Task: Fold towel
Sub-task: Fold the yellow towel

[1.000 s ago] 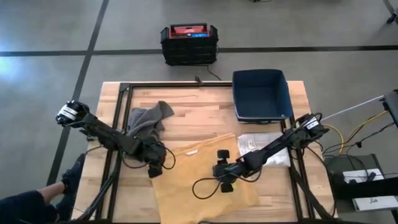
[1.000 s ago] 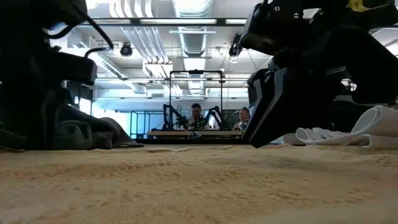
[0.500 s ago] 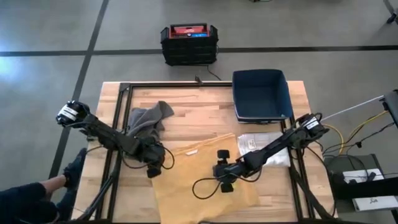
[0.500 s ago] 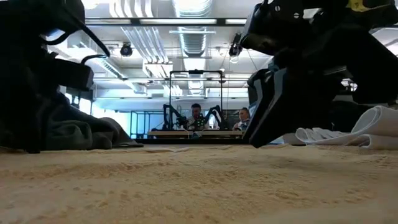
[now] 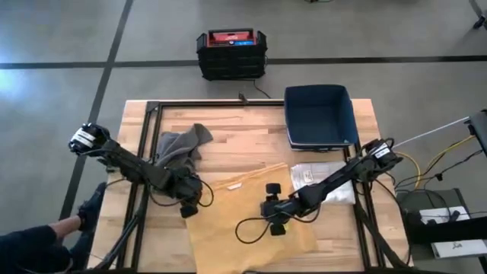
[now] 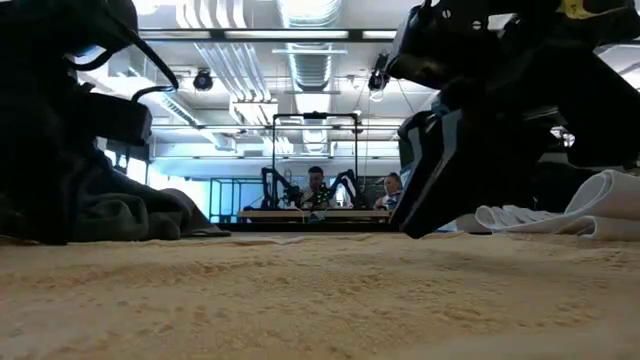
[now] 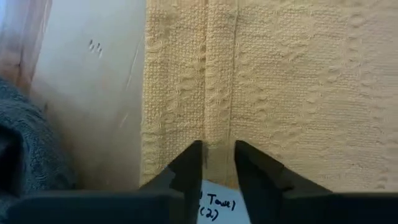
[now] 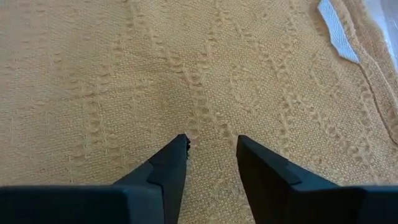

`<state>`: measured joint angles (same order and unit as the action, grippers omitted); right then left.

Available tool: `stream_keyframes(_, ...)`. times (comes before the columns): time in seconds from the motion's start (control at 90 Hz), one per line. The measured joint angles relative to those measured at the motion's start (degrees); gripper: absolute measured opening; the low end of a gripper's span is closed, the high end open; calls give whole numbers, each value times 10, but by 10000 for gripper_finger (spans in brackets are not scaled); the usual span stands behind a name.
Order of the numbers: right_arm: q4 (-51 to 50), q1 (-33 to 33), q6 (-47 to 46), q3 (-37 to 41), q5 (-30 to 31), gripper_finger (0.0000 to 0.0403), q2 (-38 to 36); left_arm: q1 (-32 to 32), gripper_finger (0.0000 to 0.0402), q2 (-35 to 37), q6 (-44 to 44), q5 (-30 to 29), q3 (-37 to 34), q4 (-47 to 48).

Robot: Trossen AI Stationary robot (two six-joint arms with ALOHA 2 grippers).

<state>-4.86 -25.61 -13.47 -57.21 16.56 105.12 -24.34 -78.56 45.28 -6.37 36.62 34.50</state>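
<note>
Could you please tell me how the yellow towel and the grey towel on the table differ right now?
The yellow woven towel lies spread flat at the table's near edge, with both grippers on it; the grey towel sits crumpled in a heap towards the far left, untouched. The yellow one covers more area. Both rest on the wooden table.

Wooden counter [image 5: 228,122] with black frame rails sits on a grey concrete floor [image 5: 61,46] crossed by dark lines. Black crate [image 5: 231,53] with a red top on the floor just beyond the counter's far edge, a cable running from it to the counter. Cables and a grey box [image 5: 449,209] on the floor beside the counter's right edge. Beyond the counter: open workshop hall, ceiling light strips [image 6: 300,35], ducts, another workstation [image 6: 315,205] with two seated people far back.
</note>
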Motion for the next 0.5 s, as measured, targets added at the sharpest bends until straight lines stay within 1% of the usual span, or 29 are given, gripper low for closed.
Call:
stream_keyframes(0.089,0,0,0,0,0,128,0,0,119,0,0,1,0,0)
stream_keyframes(0.167,0,0,0,0,0,124,0,0,115,0,0,1,0,0)
stream_keyframes(0.5,0,0,0,0,0,96,0,0,8,0,-3,14,0,-6)
